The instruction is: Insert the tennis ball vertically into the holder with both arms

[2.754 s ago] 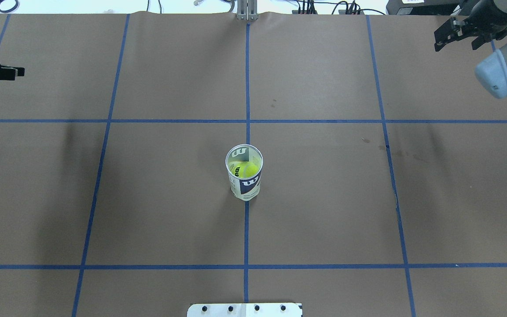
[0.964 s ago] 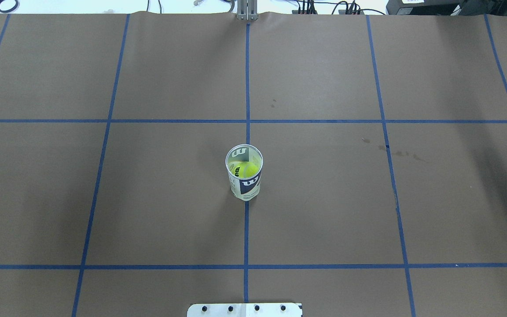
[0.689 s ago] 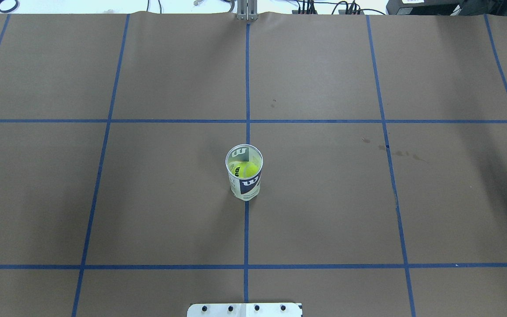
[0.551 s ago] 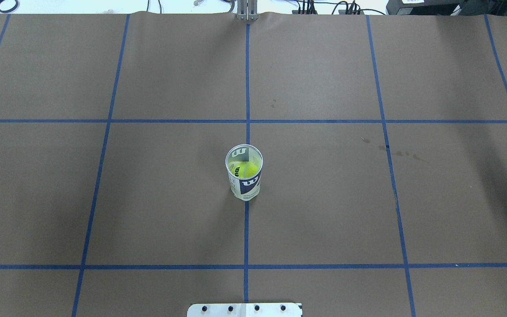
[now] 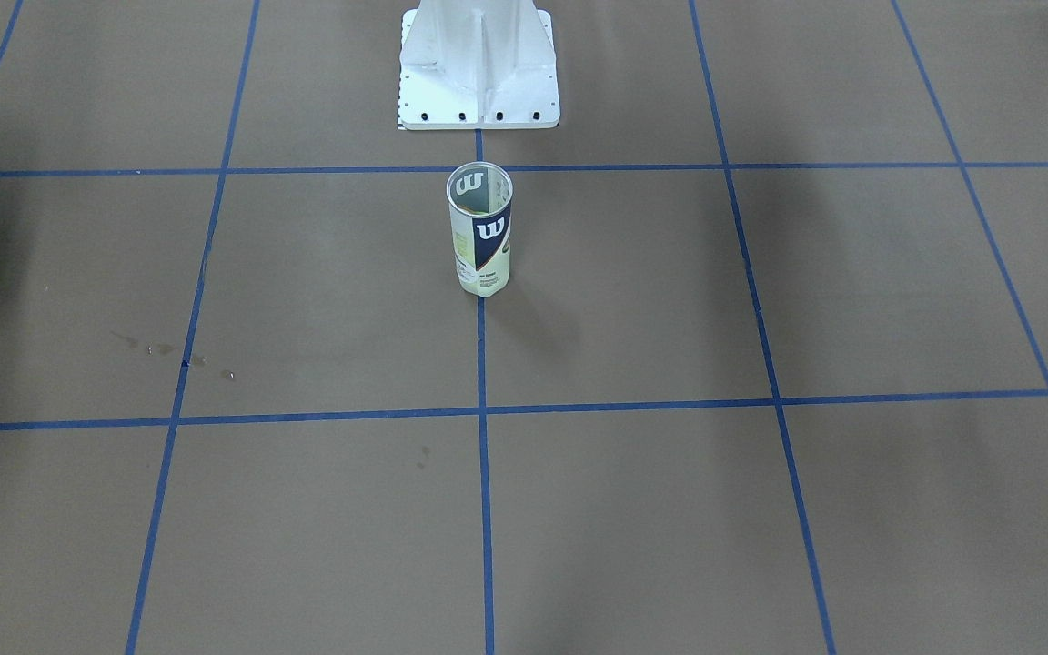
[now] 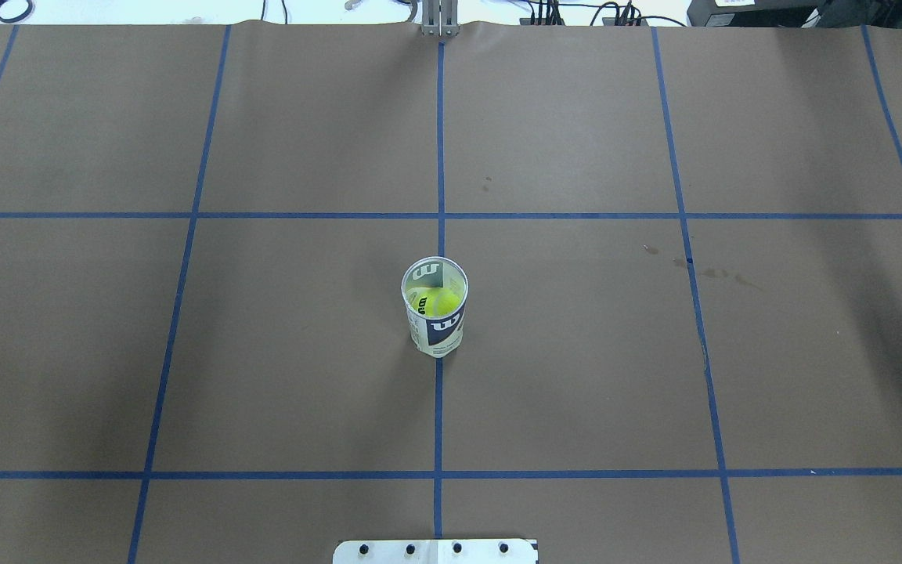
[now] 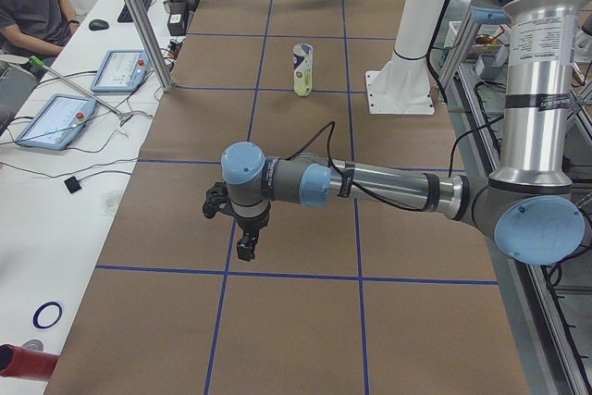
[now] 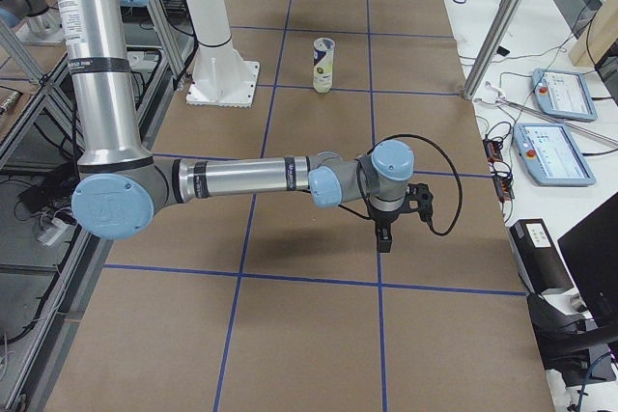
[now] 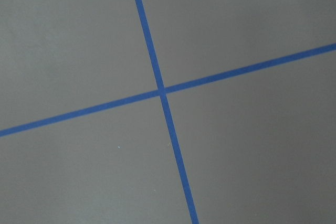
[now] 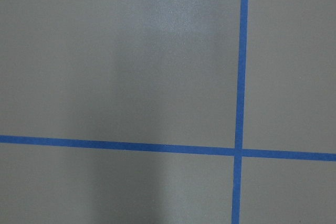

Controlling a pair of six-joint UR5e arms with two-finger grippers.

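- 2.8 s ago both tools sat at the overhead view's edges. Now L tool point(image 7: 244, 245) is out of that view, and R tool point(image 8: 384, 236) is just a black sliver at its right edge.
- Both point down over bare counter point(image 6: 576, 376), nothing visibly held. How far open: both fully.
- holder point(image 6: 435, 313) is upright, well away from both tools, approx. midway btw them, unmoved. tennis ball point(image 6: 437, 300) sits inside.
- Judgement: insertion looks done, tools pulling back.
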